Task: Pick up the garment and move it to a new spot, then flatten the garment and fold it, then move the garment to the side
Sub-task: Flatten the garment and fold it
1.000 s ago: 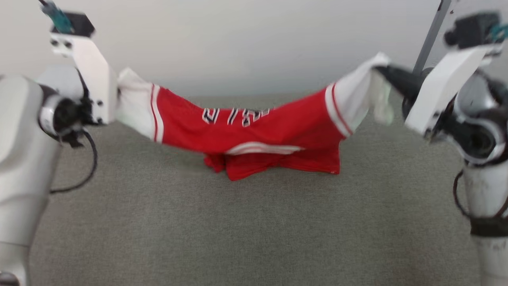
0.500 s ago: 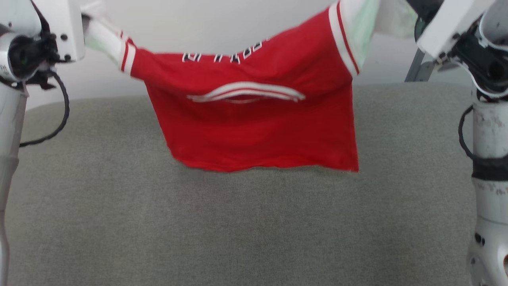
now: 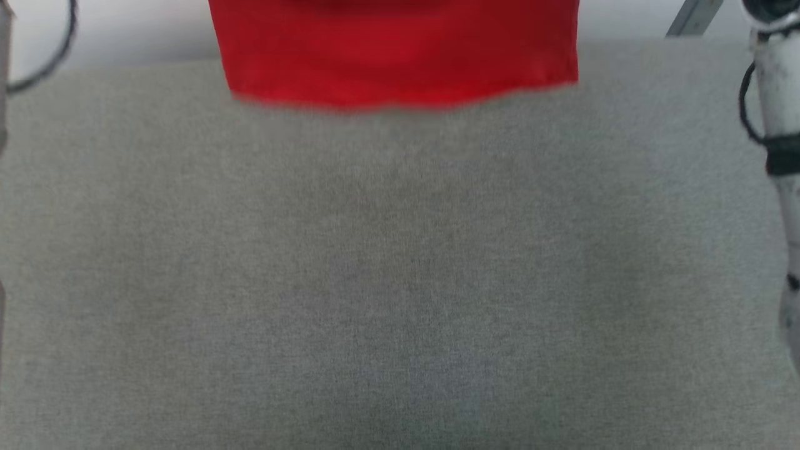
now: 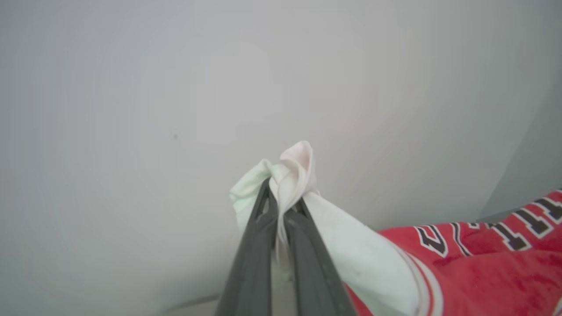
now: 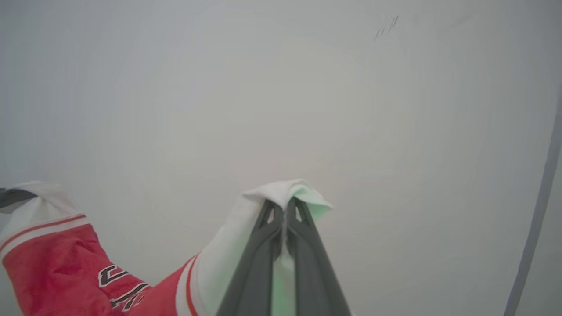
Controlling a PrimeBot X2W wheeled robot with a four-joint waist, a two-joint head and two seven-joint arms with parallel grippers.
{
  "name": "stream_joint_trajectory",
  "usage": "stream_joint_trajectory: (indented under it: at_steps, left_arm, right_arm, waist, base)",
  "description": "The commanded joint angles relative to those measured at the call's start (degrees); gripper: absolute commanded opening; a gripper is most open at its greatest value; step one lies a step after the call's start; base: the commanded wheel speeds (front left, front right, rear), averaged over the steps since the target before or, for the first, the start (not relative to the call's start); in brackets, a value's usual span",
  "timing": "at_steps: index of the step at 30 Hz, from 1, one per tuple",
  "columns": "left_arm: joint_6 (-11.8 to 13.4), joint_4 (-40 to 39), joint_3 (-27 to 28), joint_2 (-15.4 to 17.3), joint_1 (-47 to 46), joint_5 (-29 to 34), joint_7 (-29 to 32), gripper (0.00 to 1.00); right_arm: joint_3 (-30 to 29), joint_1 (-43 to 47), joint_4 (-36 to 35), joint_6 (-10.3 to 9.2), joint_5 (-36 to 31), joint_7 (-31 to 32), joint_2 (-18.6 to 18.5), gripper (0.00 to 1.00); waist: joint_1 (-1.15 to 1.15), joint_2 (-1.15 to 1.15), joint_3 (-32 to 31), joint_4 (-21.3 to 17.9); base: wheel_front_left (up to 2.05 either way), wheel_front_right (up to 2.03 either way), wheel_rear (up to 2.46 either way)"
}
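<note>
L end effector (image 4: 282,198) clenched on a white corner of garment (image 3: 400,56); R end effector (image 5: 285,207) clenched on another corner. Red hem hangs over grey table (image 3: 400,281).

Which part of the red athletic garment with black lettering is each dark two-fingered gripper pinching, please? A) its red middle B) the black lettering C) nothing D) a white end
D: the wrist views show the left gripper and right gripper shut on bunched white cloth at the ends of the red athletic garment.
</note>
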Motion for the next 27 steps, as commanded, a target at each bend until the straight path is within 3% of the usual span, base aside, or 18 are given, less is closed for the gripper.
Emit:
stream_joint_trajectory:
  at_steps: [1,6,11,19,27]
  left_arm:
    - [-0.2,1.0,-0.2,-0.2,-2.0,1.5,-3.7,0.00]
    - [-0.8,5.0,-0.7,-1.1,-6.1,4.1,-16.6,0.00]
    - [-1.9,9.7,-1.3,-2.0,-4.1,4.0,-21.5,0.00]
    - [-3.0,20.1,-2.8,-4.0,2.6,2.4,-22.2,0.00]
    - [-4.2,28.1,-4.5,-5.1,12.3,-0.4,-12.2,0.00]
  right_arm:
    - [0.8,-2.2,2.0,0.25,-1.6,-4.0,-0.2,0.00]
    - [4.2,-7.4,10.0,0.14,-6.5,-15.7,0.0,0.00]
    - [8.0,-7.8,16.8,0.14,-5.9,-17.3,1.1,0.00]
    - [20.6,-0.9,22.2,0.14,3.1,-10.7,0.7,0.00]
    - [29.3,9.0,15.9,0.14,19.8,2.7,-4.1,0.00]
  waist:
    - [0.00,0.00,3.2,0.1]
    - [0.00,0.00,5.9,0.4]
    - [0.00,0.00,7.3,0.9]
    - [0.00,0.00,8.2,2.4]
    - [0.00,0.00,4.9,3.7]
  base:
    - [0.00,0.00,0.00]
    - [0.00,0.00,0.00]
    - [0.00,0.00,0.00]
    - [0.00,0.00,0.00]
    - [0.00,0.00,0.00]
